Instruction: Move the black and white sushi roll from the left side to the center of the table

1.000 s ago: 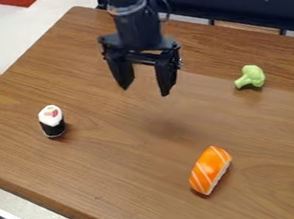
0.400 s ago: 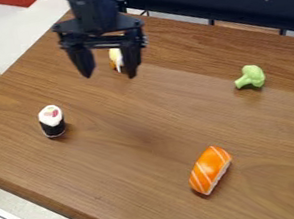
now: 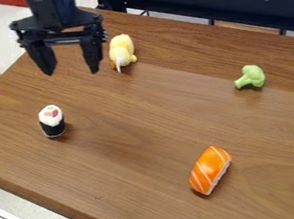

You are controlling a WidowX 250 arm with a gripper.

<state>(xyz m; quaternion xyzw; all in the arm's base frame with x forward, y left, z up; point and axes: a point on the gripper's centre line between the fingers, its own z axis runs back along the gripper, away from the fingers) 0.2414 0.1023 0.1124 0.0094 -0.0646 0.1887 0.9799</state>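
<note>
The black hand (image 3: 72,73) hangs over the far left part of the brown wooden desk (image 3: 137,112), below the black arm (image 3: 53,9) that enters from the top edge of the view. It is wide, its two dark fingers well apart and pointing down. Nearest to it is a yellow toy (image 3: 121,49), just beside the finger on the right of the view and apart from it. The toy lies on the far part of the desk, its rounded yellow body ending in a white, pointed part towards the camera, with a little orange at its side.

Nearer the camera than the hand, towards the left edge of the desk, a sushi roll (image 3: 52,122) stands upright, with a black wrap around its lower part and a white top marked in pink and green. A piece of orange, white-striped salmon sushi (image 3: 210,170) lies at a slant on the near part of the desk. Well apart from it, towards the right of the view, lies a light green broccoli piece (image 3: 251,76), its stem pointing left. Behind the desk runs a dark blue metal beam (image 3: 218,7).
</note>
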